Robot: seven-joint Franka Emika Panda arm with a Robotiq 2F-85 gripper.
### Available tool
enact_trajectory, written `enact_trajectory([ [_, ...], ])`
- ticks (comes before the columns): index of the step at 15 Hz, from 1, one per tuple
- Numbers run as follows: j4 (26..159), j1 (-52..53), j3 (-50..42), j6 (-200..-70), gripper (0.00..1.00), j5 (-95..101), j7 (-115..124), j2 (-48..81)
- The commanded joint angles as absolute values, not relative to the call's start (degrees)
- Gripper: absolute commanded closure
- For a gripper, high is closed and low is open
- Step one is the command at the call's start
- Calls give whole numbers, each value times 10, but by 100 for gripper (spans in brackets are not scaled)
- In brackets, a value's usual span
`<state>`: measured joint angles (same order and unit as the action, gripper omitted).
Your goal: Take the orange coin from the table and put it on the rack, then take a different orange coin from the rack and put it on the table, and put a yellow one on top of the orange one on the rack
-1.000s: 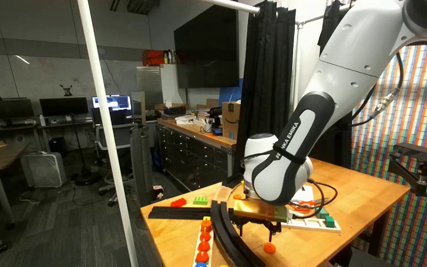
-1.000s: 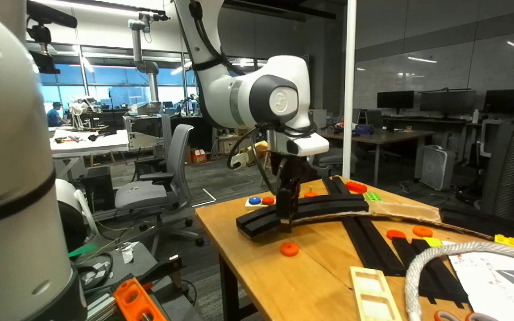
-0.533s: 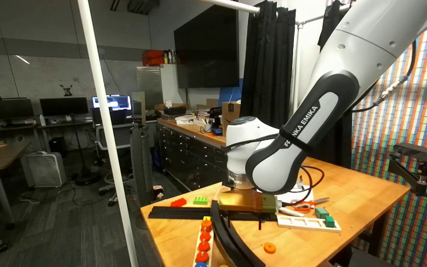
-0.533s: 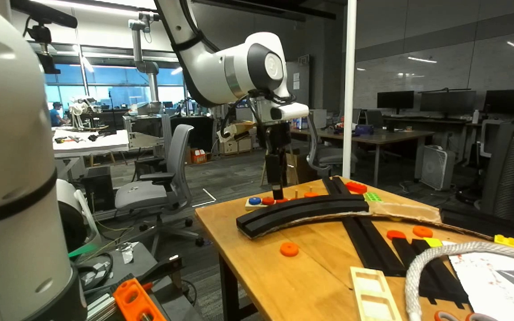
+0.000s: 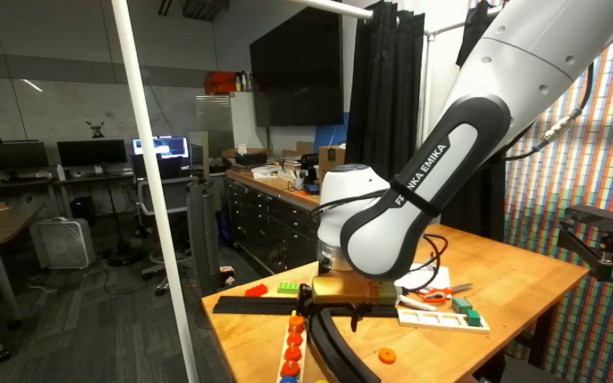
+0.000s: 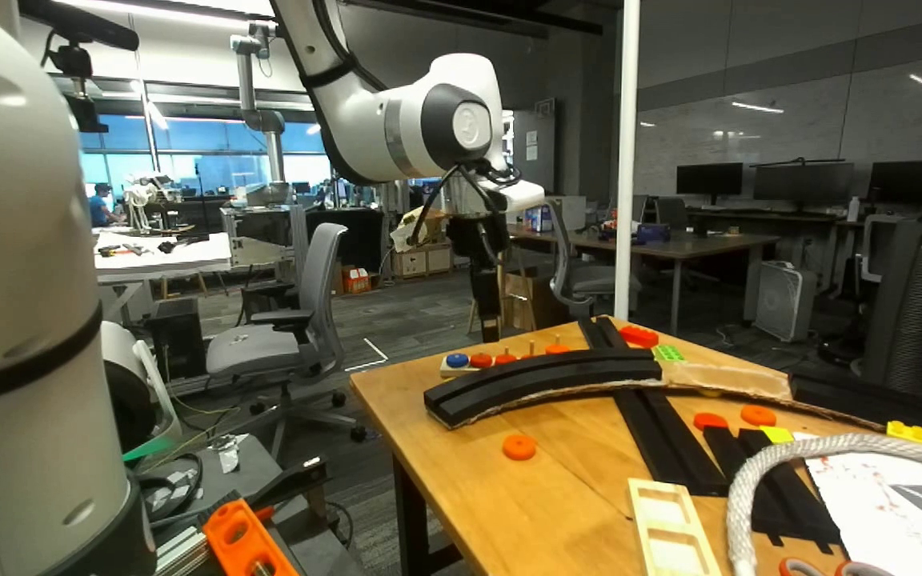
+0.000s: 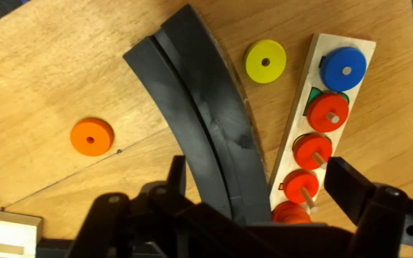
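Orange coin [image 7: 95,133] is laid flat on the light wooden table [image 7: 38,93], its round face and hole pointed straight up, its axis upright; it is found inside the bend of the curved black strip [image 7: 217,114], near it but apart; the strip's long axis is run, in the wrist view, from near the top downward and to the right, bowed along the way; the pegged wooden board [image 7: 326,41] is slanted from upper right toward the bottom, and the two are set close at the low end; now the count: one yellow disc [image 7: 264,74] is spotted, lying flat between strip and board; on the pegs, one blue disc [image 7: 339,61], three red discs [image 7: 323,107] and, at the end opposite the blue, one orange stack [image 5: 296,323] whose layers cannot be counted; two more loose discs [image 6: 757,414], orange-red, are picked out in an exterior view; and the gripper [image 7: 256,168] is held above the table, its fingers [image 7: 348,188] spread wide, seen in the wrist view on the coin's side of the strip and at the board's right edge, the coin outside them.
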<state>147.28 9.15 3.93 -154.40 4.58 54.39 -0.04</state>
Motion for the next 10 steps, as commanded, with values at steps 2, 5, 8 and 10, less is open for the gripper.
enact_trajectory([
  [2,1460,88,60,-1560,0,-69,401,14],
  [5,1448,89,71,-1550,0,-148,309,26],
  [8,1427,92,81,-1527,0,-188,257,45],
  [10,1416,93,88,-1519,0,-201,239,58],
])
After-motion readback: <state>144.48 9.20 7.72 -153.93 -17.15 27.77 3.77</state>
